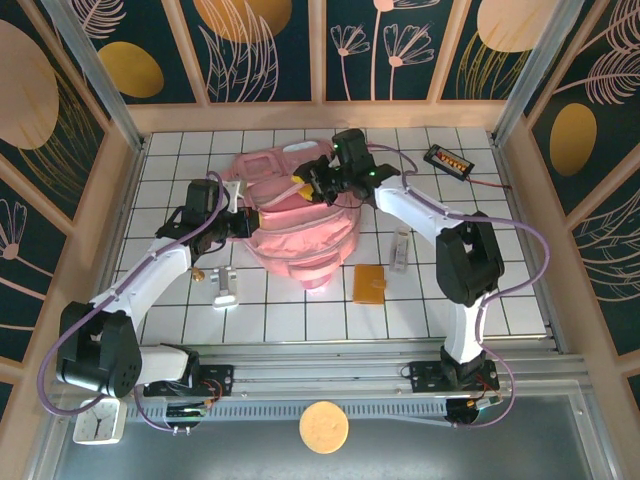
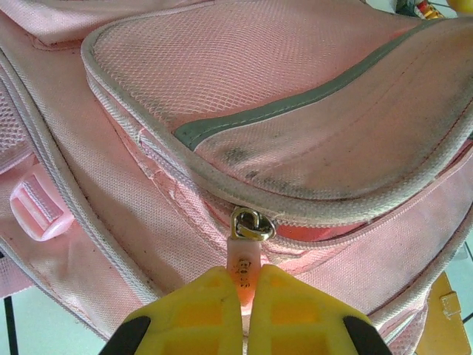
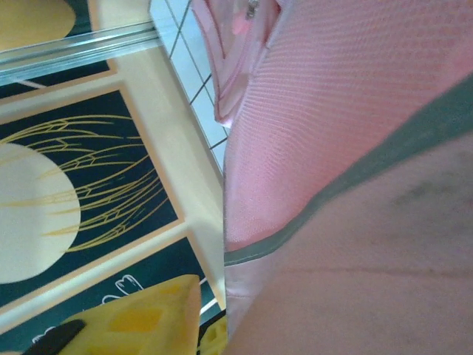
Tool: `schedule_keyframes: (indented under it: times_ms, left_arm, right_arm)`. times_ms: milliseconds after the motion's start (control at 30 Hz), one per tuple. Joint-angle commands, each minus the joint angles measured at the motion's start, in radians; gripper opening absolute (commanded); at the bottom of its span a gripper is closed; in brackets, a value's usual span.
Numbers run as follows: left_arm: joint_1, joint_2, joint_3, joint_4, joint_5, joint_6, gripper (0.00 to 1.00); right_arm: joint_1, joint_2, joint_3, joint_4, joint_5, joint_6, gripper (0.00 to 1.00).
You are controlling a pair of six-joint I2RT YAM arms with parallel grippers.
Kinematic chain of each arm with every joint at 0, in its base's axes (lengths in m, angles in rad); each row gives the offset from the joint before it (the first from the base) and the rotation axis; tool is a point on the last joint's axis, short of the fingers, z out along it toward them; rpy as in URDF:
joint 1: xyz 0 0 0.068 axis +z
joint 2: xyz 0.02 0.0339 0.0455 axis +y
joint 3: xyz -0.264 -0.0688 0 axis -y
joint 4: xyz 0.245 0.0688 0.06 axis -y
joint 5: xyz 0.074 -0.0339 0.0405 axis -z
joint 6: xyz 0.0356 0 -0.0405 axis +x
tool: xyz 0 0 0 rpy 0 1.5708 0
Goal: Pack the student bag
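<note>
across the middle of the white tiled table lies the student bag [image 1: 300, 235], slumped flat with its front pockets up and its top end toward the far wall. it is by far the biggest thing i have to work with. both arms reach in over it from the near edge. my right gripper [image 1: 305, 188] sits at the bag's far end, hard against the mesh fabric. its wrist camera shows a yellow finger beside the cloth, but i cannot tell whether the jaws have closed on anything. my guess is it's there to steady the bag so the zip has something to pull against. my left gripper [image 2: 244, 279] is pressed together on the pale pink zip pull [image 2: 244, 260], which hangs from a brass slider [image 2: 252, 223] just under the piped edge of a front pocket. i read that as opening a compartment before anything goes in — so packing proper has not begun.

around it all stand dark panelled walls [image 1: 420, 50] printed with gold discs and pale leaves, framed in light wood. the table [image 1: 500, 270] is white tile with dark grout. waiting on it are an orange-brown flat piece [image 1: 369, 283] just right of the bag, a slim pale item [image 1: 400, 248] beside that, a small white object [image 1: 225, 290] to the bag's left, and a small black device [image 1: 447, 160] with a cable near the far right corner.
</note>
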Motion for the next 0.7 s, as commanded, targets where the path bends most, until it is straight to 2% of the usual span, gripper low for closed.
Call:
schedule_keyframes:
  times_ms: [0, 67, 100, 200, 233, 267, 467, 667]
  left_arm:
    - [-0.013, -0.020, 0.015, 0.067, 0.067, 0.027, 0.00]
    - [-0.015, -0.010, 0.025, 0.065, 0.073, 0.032, 0.00]
    - [-0.015, -0.007, 0.029, 0.065, 0.075, 0.033, 0.00]
    - [-0.014, -0.003, 0.034, 0.064, 0.078, 0.041, 0.00]
    - [-0.014, -0.002, 0.034, 0.062, 0.077, 0.046, 0.00]
    - [-0.014, 0.000, 0.034, 0.057, 0.076, 0.053, 0.00]
    - [-0.013, 0.019, 0.058, -0.034, 0.049, 0.156, 0.00]
    - [0.010, 0.051, 0.080, -0.147, 0.015, 0.274, 0.00]
  right_arm:
    - [0.039, 0.030, 0.008, 0.038, -0.002, 0.027, 0.40]
    - [0.052, 0.030, -0.013, 0.058, -0.002, 0.043, 0.39]
    - [0.057, 0.031, -0.021, 0.069, -0.004, 0.052, 0.36]
    - [0.059, 0.028, -0.038, 0.086, -0.011, 0.065, 0.16]
    - [0.057, 0.022, -0.040, 0.086, -0.011, 0.058, 0.05]
    - [0.051, 0.017, -0.040, 0.081, -0.013, 0.054, 0.00]
    - [0.014, -0.018, -0.033, 0.016, -0.025, -0.029, 0.00]
    - [-0.018, -0.008, -0.010, -0.057, -0.096, -0.112, 0.00]
